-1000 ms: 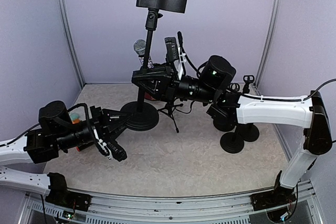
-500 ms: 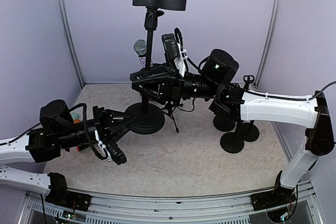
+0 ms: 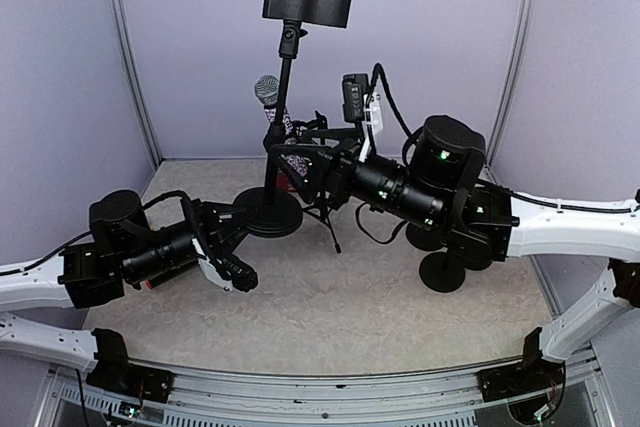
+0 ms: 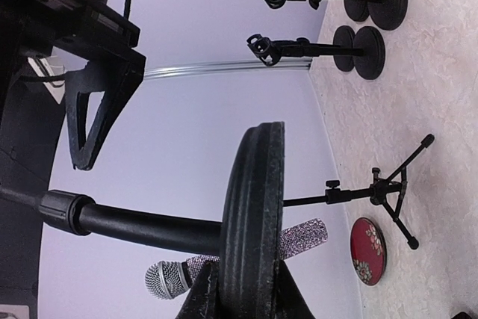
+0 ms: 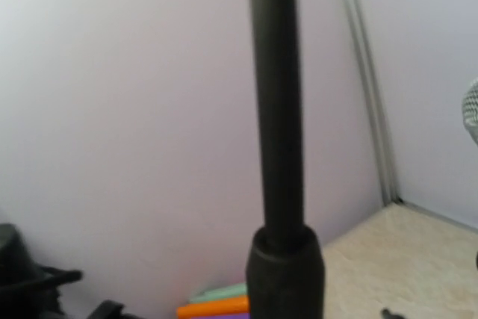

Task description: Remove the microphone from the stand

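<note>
**Inspector:** Location of the microphone (image 3: 267, 92)?

**Assistant:** At the back of the table (image 3: 350, 332), just behind the pole of the tall stand (image 3: 284, 117). It is tilted, with the mesh head up and the glittered handle running down. Its clip is hidden behind the stand's base (image 4: 254, 207), so I cannot confirm which holder carries it. A small tripod stand (image 4: 388, 193) is just beside its lower end.

**Inspector:** Grippers?

**Assistant:** The left gripper (image 4: 245, 298) is clamped on the rim of the base, with its fingers (image 4: 203, 296) on either side of the disc. The right gripper (image 3: 288, 162) has its jaws parted and holds nothing. It sits close to the pole, which fills its wrist view, and the mesh head shows only at that view's right edge.

**Inspector:** Handling assessment?

**Assistant:** My judgement is a rigid body of moderate weight, heavier at the head. The glitter sleeve should give grip rather than slide. The mesh can dent, so avoid it. Take the handle at mid-length, above the clip, with the jaws across it, and draw along the handle's axis. A light tripod may lift with it unless restrained.

**Inspector:** Risk?

**Assistant:** The pole crowds the approach.
</note>
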Robot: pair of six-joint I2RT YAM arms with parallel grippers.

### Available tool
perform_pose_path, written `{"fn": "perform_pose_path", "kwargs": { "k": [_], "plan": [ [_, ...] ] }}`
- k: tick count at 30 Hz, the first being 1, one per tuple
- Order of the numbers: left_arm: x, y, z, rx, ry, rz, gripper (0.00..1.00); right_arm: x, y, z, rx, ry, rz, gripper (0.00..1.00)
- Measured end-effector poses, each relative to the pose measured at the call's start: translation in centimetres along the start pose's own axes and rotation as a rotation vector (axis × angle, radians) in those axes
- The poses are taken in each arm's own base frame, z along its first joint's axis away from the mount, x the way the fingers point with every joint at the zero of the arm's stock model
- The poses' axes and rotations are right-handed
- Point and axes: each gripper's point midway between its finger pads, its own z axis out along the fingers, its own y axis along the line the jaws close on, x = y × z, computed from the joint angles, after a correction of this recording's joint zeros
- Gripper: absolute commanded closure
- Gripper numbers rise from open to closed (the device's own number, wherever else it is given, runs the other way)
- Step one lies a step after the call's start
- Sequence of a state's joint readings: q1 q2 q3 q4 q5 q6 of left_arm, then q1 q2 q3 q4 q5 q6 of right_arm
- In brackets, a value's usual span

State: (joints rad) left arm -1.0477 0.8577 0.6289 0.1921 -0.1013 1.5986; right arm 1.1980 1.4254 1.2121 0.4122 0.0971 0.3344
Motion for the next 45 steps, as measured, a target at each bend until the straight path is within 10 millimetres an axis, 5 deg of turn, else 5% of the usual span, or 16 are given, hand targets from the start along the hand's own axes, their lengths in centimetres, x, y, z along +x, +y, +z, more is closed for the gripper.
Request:
{"fn": "perform_pose_path", "kwargs": {
  "k": [9, 17, 29, 36, 45],
  "plan": [
    [0.2, -0.8, 0.0, 0.015, 0.011, 0.021, 1.0, 2.0, -1.7, 3.0, 0.15, 0.084, -0.038, 0.49],
    [0.2, -1.1, -0.3, 0.016, 0.011, 0.044, 1.0, 2.1, -1.7, 4.0, 0.155, 0.097, -0.055, 0.99],
    [0.1, -0.7, -0.6, 0.005, 0.002, 0.044, 1.0, 1.8, -0.3, 3.9, 0.041, 0.107, -0.084, 1.0],
    [-0.5, 0.5, -0.8, 0.01, -0.034, 0.023, 1.0, 0.7, 0.8, 3.7, -0.193, 0.115, -0.068, 1.0],
    [-2.7, 1.6, -1.6, -0.032, -0.151, 0.018, 1.0, -0.4, 4.7, 2.3, -0.55, 0.087, -0.043, 1.0]
  ]
}}
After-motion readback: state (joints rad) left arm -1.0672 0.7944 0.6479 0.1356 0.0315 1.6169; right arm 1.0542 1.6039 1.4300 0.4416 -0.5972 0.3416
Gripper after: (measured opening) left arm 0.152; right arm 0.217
